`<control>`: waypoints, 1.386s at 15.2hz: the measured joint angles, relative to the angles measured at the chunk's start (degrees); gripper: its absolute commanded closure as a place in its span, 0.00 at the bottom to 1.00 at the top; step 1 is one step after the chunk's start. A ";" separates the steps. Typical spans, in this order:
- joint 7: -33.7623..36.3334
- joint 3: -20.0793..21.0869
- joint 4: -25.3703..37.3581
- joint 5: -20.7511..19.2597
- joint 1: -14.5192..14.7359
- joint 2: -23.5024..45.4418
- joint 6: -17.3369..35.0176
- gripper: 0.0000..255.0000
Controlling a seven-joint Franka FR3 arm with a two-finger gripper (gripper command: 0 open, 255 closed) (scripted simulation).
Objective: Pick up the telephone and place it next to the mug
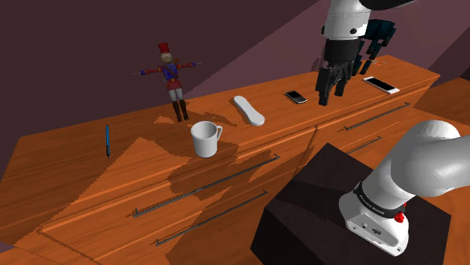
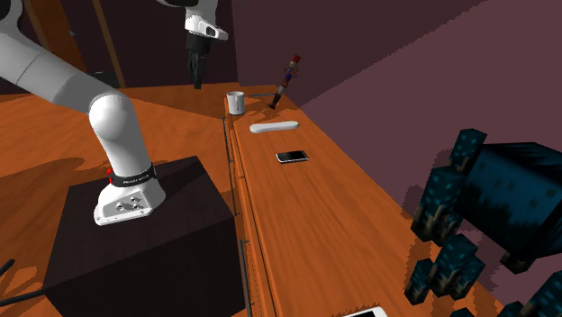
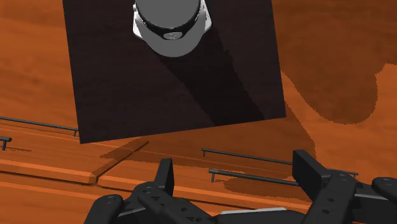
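Observation:
A white mug [image 1: 205,138] [image 2: 236,102] stands on the wooden dresser top [image 1: 143,166] [image 2: 333,216]. Beyond it along the top lie a long white handset [image 1: 248,111] [image 2: 274,126], a small dark flat phone [image 1: 295,96] [image 2: 293,157] and a white flat phone [image 1: 381,84] [image 2: 365,312]. My black gripper [image 1: 332,96] [image 2: 195,79] [image 3: 236,175] hangs high in the air, open and holding nothing. In the second exterior view it is off the dresser's front edge, on the stand's side. The wrist view looks down on the stand [image 3: 172,83] and the drawer handles [image 3: 254,156].
A nutcracker figure [image 1: 171,79] [image 2: 286,79] stands behind the mug. A blue pen [image 1: 108,140] lies toward the shoulder view's left. A dark blue blocky object [image 2: 486,207] [image 1: 379,34] sits at the dresser's far end. The black stand [image 1: 331,203] [image 2: 135,243] is in front of the drawers.

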 measured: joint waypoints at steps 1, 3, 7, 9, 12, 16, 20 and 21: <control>0.00 0.00 0.00 0.00 0.00 0.00 0.00 0.00; -1.02 -0.86 -0.84 -0.85 -0.54 0.83 2.04 0.00; -4.27 -3.67 -1.70 -3.45 -2.29 5.23 8.60 0.00; -5.79 -5.05 -1.60 -4.50 -3.09 7.96 11.99 0.00; -8.39 -7.42 -1.20 -6.07 -4.43 12.06 16.88 0.00; -11.43 -10.19 0.17 -7.19 -5.74 18.33 23.41 0.00; -14.66 -12.90 3.00 -7.40 -6.83 25.02 28.87 0.00; -15.53 -13.57 4.16 -7.18 -7.01 27.32 30.41 0.00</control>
